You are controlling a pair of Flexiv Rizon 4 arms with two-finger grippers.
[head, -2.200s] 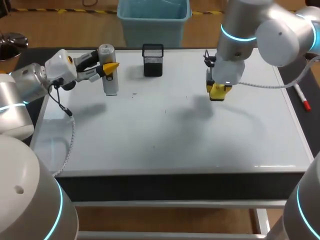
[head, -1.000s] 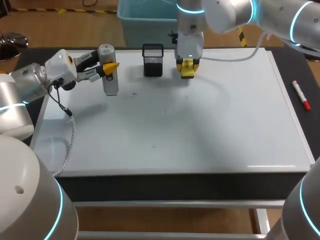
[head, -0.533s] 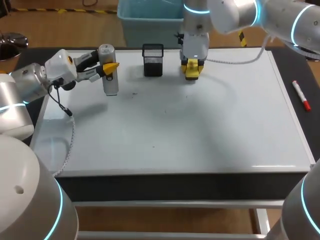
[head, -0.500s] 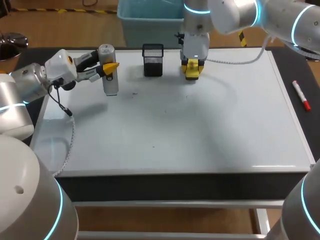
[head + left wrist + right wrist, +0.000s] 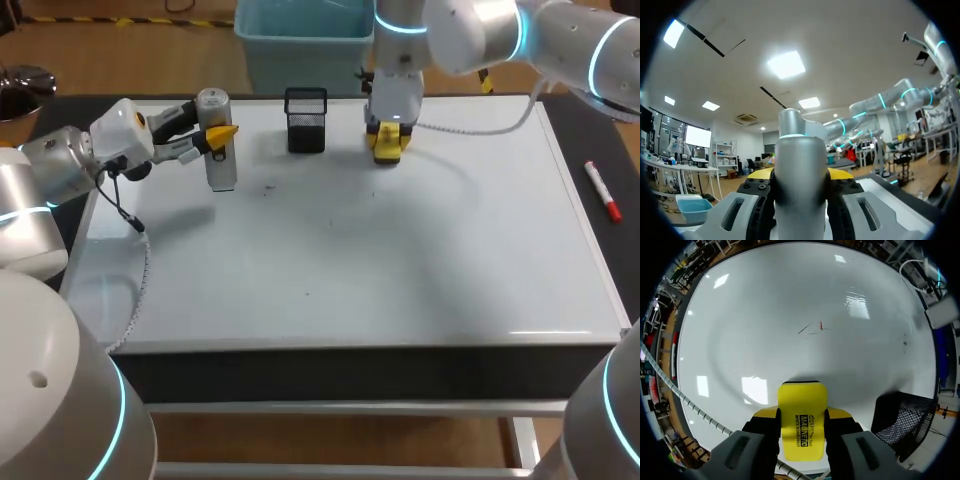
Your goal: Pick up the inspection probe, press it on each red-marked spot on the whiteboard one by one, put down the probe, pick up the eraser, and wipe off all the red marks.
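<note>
Yellow rectangular eraser (image 5: pixel 801 412) is clamped in the right claw (image 5: pixel 387 141), at the far edge of the white whiteboard (image 5: pixel 400 270), near the black mesh basket (image 5: pixel 306 122). Left claw (image 5: pixel 216 135) is clamped on the upright silver cylindrical probe (image 5: pixel 219 155) at the board's far-left corner. Tiny red mark (image 5: pixel 821 326) ahead of the eraser.

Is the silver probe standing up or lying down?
Standing up. The inspection probe is upright in the head view, gripped on both sides by the left end effector.

Head camera high over whiteboard (image 5: pixel 400 270); right wrist close above it; left wrist roomward.
</note>
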